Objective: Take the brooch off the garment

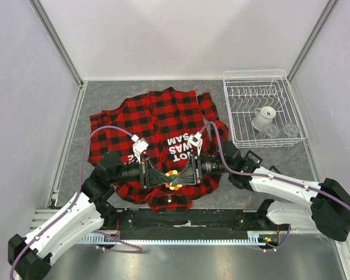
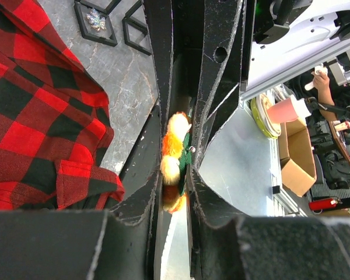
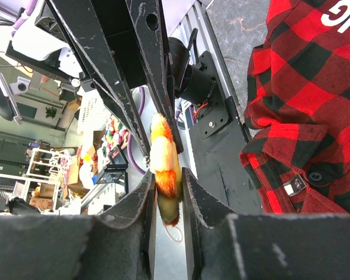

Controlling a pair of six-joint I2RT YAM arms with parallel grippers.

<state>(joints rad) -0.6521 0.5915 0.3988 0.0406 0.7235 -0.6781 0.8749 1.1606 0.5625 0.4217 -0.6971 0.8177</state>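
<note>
Grey table point(image 1: 105, 96) under plaid shirt point(image 1: 163, 114) | I see fuzzy yellow-orange brooch point(image 1: 174, 179), green fleck | left gripper point(image 2: 175, 163) pinching it | right gripper point(image 3: 167, 178) pinching it too

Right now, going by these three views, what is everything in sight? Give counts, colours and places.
garment: one, red-and-black plaid with white lettering, spread across the middle of the table.
brooch: one, yellow, orange and red with some green, at the garment's near hem, between both grippers.
dish rack: one, white wire, far right of the table.
glasses: two, clear, at the rack's near end.
spool-shaped item: one, white, in the rack beside the glasses.
table: one, grey, under it all.
left gripper: one, black, closed on the brooch from the left.
right gripper: one, black, closed on the brooch from the right.
</note>
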